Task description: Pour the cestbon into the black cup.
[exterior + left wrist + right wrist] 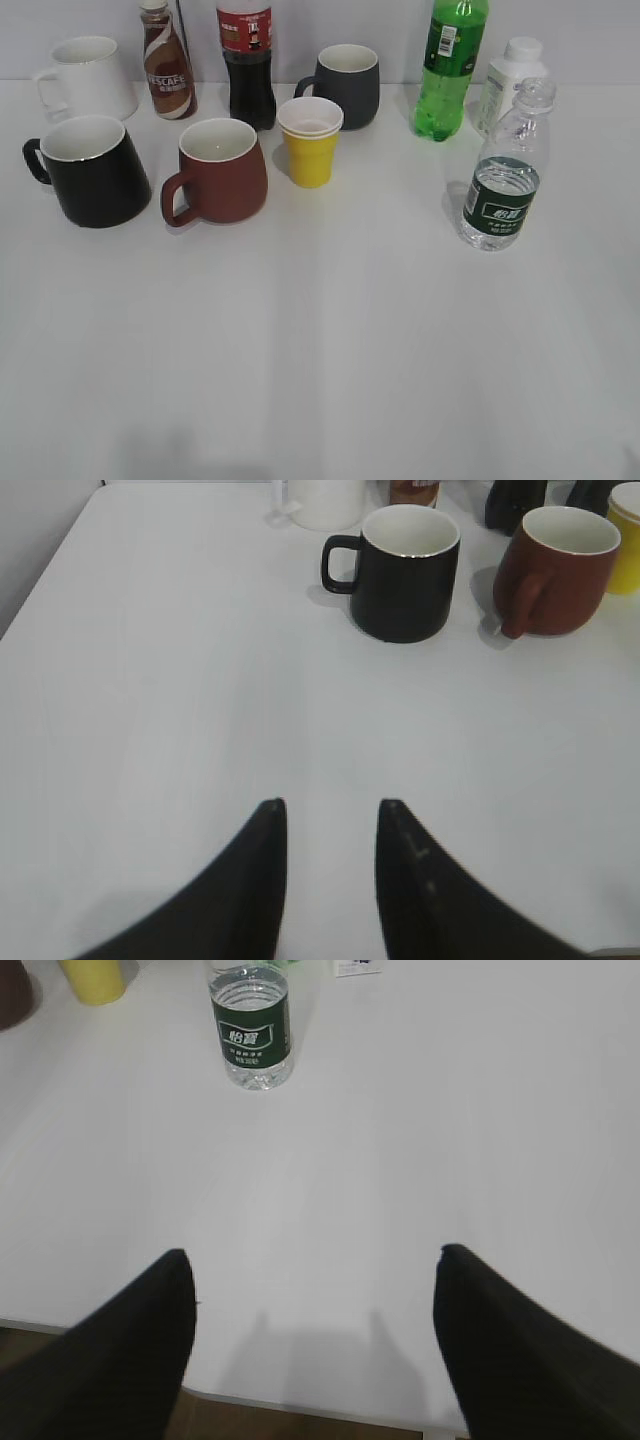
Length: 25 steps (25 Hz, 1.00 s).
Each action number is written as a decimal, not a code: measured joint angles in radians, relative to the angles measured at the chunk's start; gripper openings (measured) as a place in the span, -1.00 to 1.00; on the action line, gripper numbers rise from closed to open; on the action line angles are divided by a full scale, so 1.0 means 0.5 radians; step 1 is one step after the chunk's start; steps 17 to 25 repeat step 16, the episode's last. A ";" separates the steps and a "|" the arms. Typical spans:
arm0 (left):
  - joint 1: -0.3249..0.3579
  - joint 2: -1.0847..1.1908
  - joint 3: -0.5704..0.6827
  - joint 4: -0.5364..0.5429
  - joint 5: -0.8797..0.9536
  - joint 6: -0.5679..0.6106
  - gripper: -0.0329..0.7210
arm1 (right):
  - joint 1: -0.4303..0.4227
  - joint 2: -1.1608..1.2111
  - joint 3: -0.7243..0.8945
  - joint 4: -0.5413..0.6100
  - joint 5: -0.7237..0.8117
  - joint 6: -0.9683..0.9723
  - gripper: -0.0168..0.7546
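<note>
The cestbon (504, 170), a small clear ribbed bottle with a dark green label, stands upright at the right of the white table; it also shows in the right wrist view (252, 1028). The black cup (92, 170), glossy with a white inside and loop handle, stands at the left; it also shows in the left wrist view (403, 570). My left gripper (330, 805) is partly closed and empty, well short of the black cup. My right gripper (312, 1252) is wide open and empty over the table's front edge, well short of the cestbon. Neither gripper shows in the exterior view.
A reddish-brown mug (218, 170), yellow paper cup (311, 140), dark grey mug (345, 85), white mug (85, 78), Nescafe bottle (166, 62), cola bottle (246, 62), green soda bottle (450, 62) and white opaque bottle (510, 80) stand along the back.
</note>
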 joint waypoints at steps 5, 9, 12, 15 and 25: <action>0.000 0.000 0.000 0.000 0.000 0.002 -0.28 | 0.000 0.000 0.000 0.000 0.002 0.000 0.48; 0.000 0.000 0.000 0.019 0.000 0.002 -0.28 | 0.000 0.000 0.000 0.000 0.002 0.000 0.48; 0.000 0.000 0.000 0.000 0.000 0.002 -0.28 | 0.000 0.000 0.000 0.000 0.002 -0.001 0.48; 0.000 0.000 0.000 0.000 0.000 0.002 -0.28 | 0.000 0.000 0.000 0.000 0.002 -0.001 0.48; 0.000 0.000 0.000 0.019 0.000 0.002 -0.28 | 0.000 0.000 0.000 0.000 0.002 -0.001 0.48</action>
